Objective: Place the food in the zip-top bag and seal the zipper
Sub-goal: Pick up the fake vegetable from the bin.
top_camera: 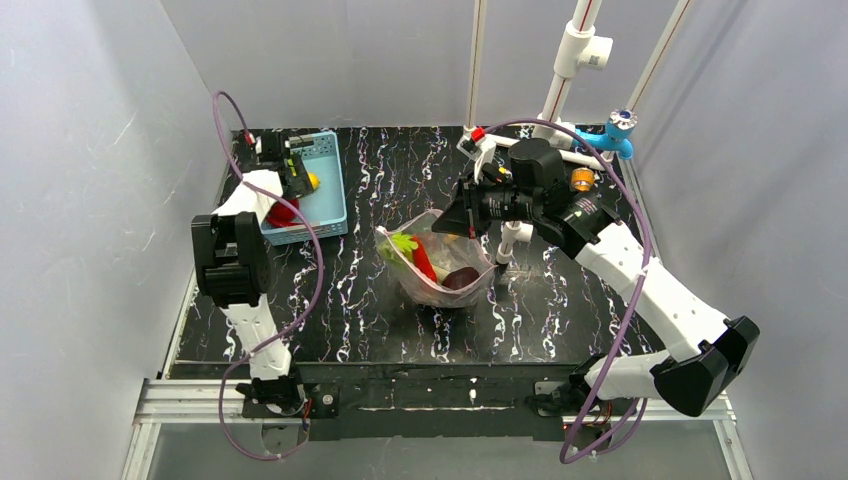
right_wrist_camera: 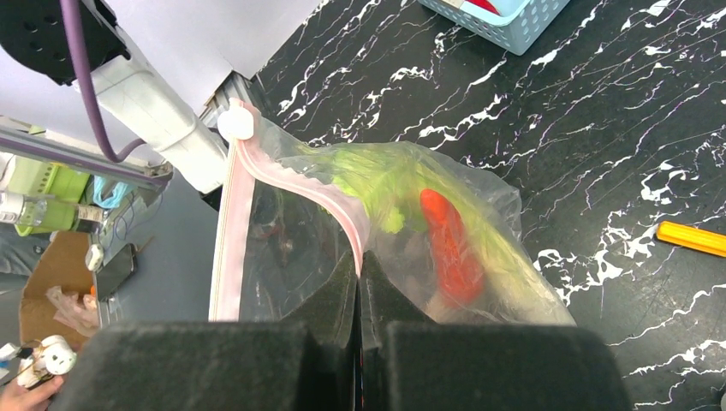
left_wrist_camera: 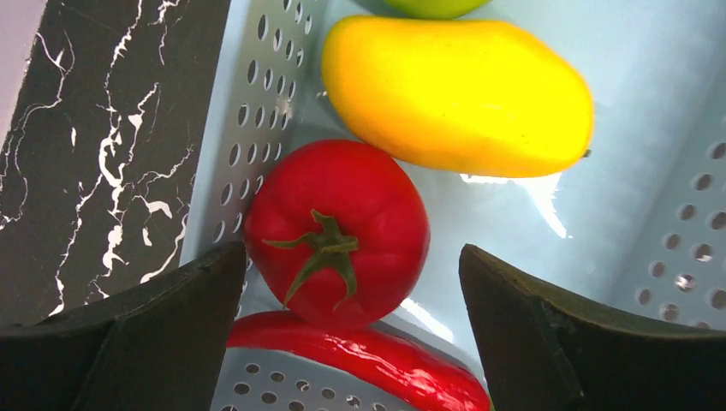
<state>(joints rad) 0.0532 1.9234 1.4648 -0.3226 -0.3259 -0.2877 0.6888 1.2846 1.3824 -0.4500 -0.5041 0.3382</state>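
My left gripper [top_camera: 290, 187] is open, low inside the light blue basket [top_camera: 325, 215]. In the left wrist view its jaws [left_wrist_camera: 349, 253] straddle a red tomato [left_wrist_camera: 338, 231] without touching it. A yellow oval fruit [left_wrist_camera: 458, 94] lies behind the tomato, a red chili [left_wrist_camera: 368, 360] in front, and a green fruit [left_wrist_camera: 437, 7] shows at the top edge. My right gripper [top_camera: 452, 222] is shut on the pink zipper [right_wrist_camera: 295, 184] of the zip-top bag [top_camera: 440, 268], holding its mouth up. Inside the bag are a green leek [right_wrist_camera: 385, 180], a red chili [right_wrist_camera: 449, 244] and a dark red round piece [top_camera: 462, 278].
An orange tool [right_wrist_camera: 692, 238] lies on the black marbled table to the right of the bag. White pipes [top_camera: 560, 90] and a blue fitting [top_camera: 615, 135] stand at the back right. Grey walls close in the left, back and right sides.
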